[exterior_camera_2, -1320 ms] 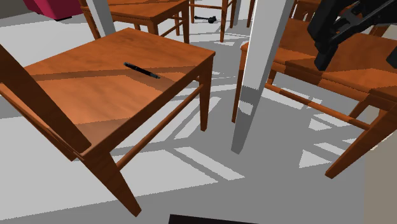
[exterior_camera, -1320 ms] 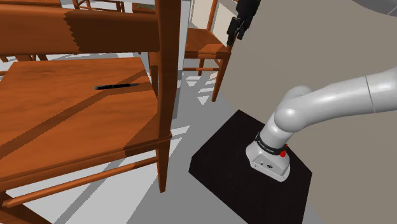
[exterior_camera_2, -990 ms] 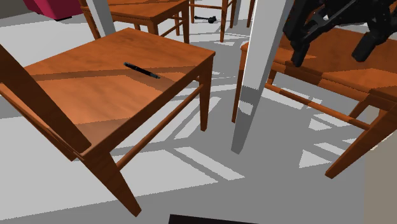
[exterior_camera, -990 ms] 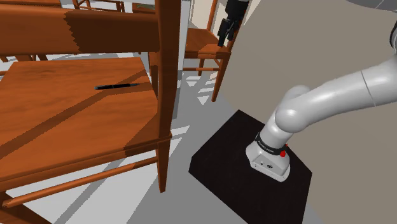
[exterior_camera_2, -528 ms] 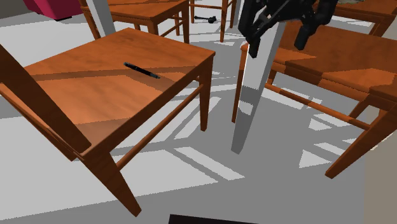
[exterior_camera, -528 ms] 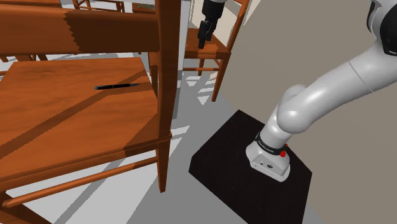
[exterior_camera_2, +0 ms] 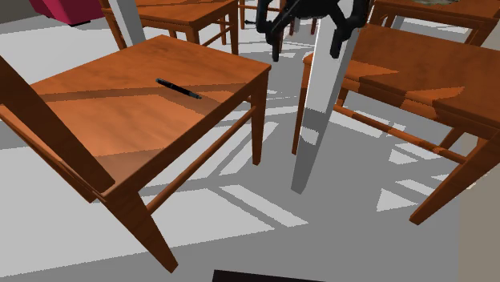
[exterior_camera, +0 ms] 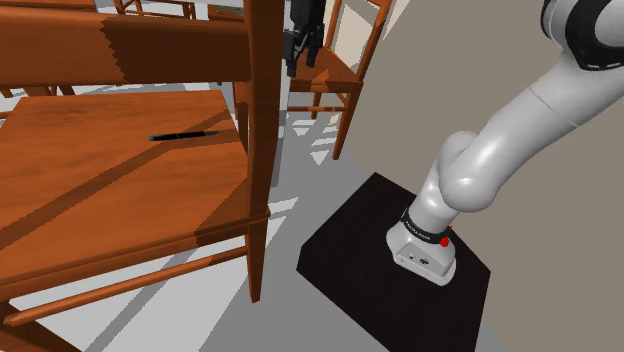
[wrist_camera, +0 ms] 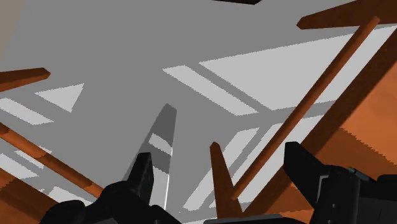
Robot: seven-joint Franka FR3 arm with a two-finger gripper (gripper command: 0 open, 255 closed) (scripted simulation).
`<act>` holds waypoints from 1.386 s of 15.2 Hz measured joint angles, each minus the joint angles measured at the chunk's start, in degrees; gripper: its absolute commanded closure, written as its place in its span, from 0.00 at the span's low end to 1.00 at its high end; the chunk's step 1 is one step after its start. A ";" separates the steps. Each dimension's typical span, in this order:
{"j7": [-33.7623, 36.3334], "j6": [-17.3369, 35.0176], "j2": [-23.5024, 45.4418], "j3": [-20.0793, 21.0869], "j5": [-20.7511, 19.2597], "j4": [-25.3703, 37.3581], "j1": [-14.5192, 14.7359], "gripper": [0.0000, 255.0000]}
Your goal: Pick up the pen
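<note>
A thin black pen (exterior_camera: 189, 134) lies flat on the brown wooden seat (exterior_camera: 110, 190) of the nearest chair. The second exterior view has the pen (exterior_camera_2: 178, 88) near the seat's (exterior_camera_2: 136, 120) far edge. My black gripper (exterior_camera: 300, 52) hangs in the air beyond that chair's back post, apart from the pen and above the gap between chairs. In the second exterior view the gripper (exterior_camera_2: 305, 46) is to the right of the pen, higher than the seat. Through the wrist camera its fingers (wrist_camera: 144, 179) stand wide apart over grey floor and chair rungs. It is open and holds nothing.
The near chair's tall back post (exterior_camera: 264, 120) stands between gripper and pen. Another wooden chair (exterior_camera: 325, 70) sits behind the gripper. A grey slanted post (exterior_camera_2: 318, 120) rises by a second chair (exterior_camera_2: 417, 80). The black stand (exterior_camera: 350, 250) carries the arm's base.
The gripper has swept steadily to the left in both exterior views, from over the right-hand chair toward the chair with the pen. Its fingers stayed open. The pen has not moved.
</note>
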 measured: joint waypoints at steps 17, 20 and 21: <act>-30.89 10.10 31.72 5.04 1.69 24.26 12.08 0.00; -32.79 9.25 35.97 6.41 1.43 29.06 13.47 0.00; -32.93 9.71 36.24 6.70 1.38 28.77 13.80 0.00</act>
